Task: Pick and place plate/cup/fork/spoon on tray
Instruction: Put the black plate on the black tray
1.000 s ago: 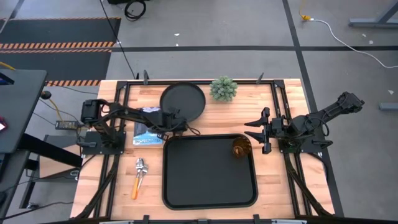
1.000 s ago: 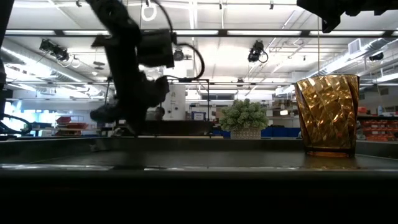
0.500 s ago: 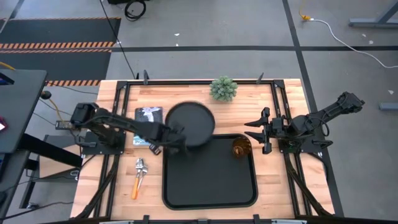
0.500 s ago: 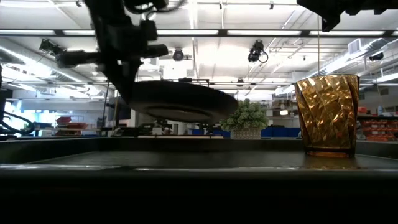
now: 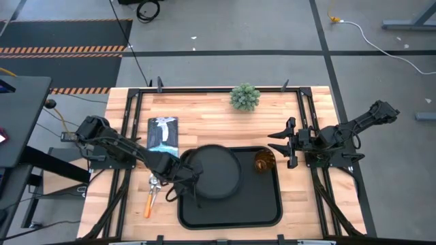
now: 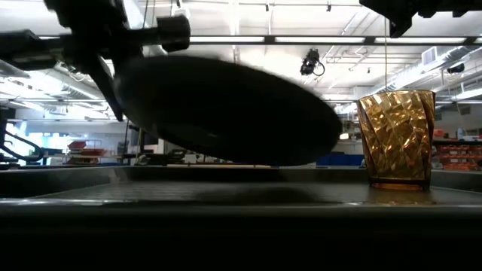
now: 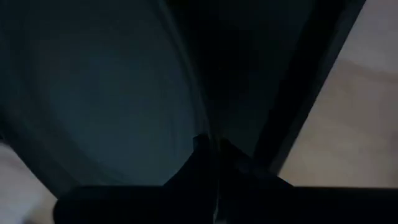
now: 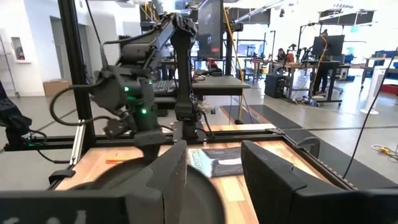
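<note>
Plate (image 5: pixel 214 171), clamped at its rim by left gripper (image 5: pixel 185 178) fingers, should descend level onto tray (image 5: pixel 262 204), clear of cup (image 5: pixel 264 162).

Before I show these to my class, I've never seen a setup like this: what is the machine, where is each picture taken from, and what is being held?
It is a robot with two dark arms at a wooden table, each ending in a two-finger tool. One picture looks straight down on everything, one looks level across the table top, and two come from cameras on the arms' wrists.

The left tool is shut on the rim of the round black plate and holds it, tilted, just above the black tray; the level view shows the plate not yet resting on it. The amber cup already stands in the tray's corner. The fork and spoon lie on the wood beside the tray, along with a small potted plant and a blue packet. The right tool waits open at the table's right side.
</note>
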{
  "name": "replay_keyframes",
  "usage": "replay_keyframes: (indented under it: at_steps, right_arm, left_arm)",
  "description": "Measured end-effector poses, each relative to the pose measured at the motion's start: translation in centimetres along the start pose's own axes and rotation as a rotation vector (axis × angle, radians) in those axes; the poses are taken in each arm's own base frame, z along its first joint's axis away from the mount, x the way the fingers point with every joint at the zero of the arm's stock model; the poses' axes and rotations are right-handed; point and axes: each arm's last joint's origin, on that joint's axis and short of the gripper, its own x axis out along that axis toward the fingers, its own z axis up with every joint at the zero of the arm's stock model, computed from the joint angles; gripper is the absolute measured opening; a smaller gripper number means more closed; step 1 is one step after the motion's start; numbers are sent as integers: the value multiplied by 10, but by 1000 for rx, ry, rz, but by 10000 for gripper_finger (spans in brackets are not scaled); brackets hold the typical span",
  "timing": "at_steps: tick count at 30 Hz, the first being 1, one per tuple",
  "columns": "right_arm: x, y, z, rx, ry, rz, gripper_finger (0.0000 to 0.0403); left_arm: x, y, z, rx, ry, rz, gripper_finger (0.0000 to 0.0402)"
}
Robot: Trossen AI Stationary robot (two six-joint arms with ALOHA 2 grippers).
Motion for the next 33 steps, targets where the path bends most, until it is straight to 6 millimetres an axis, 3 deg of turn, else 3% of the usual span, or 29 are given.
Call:
replay_keyframes:
  at_steps: [16,24,33]
  right_arm:
    - [1,1,-1,-11,3,19,159]
    - [1,1,0,-9,-3,21,159]
    - [1,1,1,-13,-11,21,159]
  left_arm:
    - [30,7,31,254,-73,119,6]
    - [53,12,33,281,-61,120,7]
    - [62,16,38,316,-79,159,16]
